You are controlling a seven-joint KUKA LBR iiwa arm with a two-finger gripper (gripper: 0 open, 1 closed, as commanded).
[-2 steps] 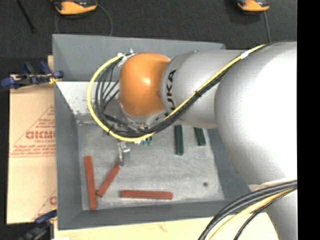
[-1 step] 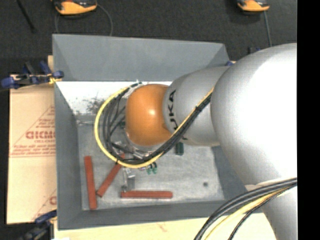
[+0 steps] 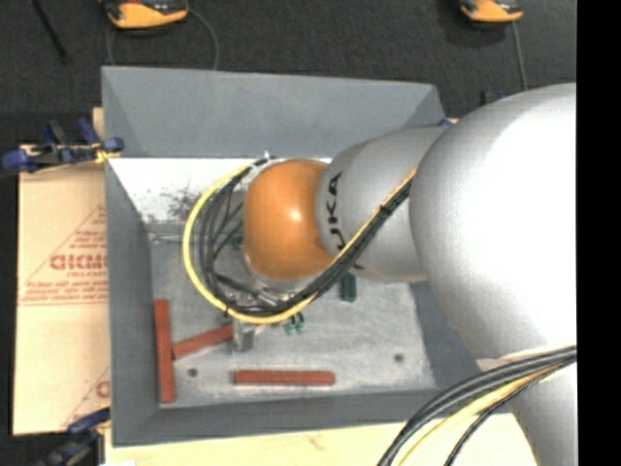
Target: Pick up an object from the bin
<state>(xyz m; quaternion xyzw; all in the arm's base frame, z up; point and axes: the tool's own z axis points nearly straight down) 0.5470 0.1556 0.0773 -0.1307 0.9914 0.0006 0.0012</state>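
Observation:
My gripper (image 3: 243,336) reaches down into the middle of the bin from under the arm's orange cover. Its tip is at the right end of a short red-brown bar (image 3: 202,343), which lies slanted on the bin floor. Whether it touches that bar I cannot tell. A longer red-brown bar (image 3: 164,352) lies lengthwise along the left wall, and the slanted bar's left end meets it. A third red-brown bar (image 3: 283,379) lies flat near the front wall, just below the gripper.
A small green piece (image 3: 294,326) lies just right of the gripper, and a dark green one (image 3: 346,287) sits further right under the arm. The big arm covers the bin's right and back parts.

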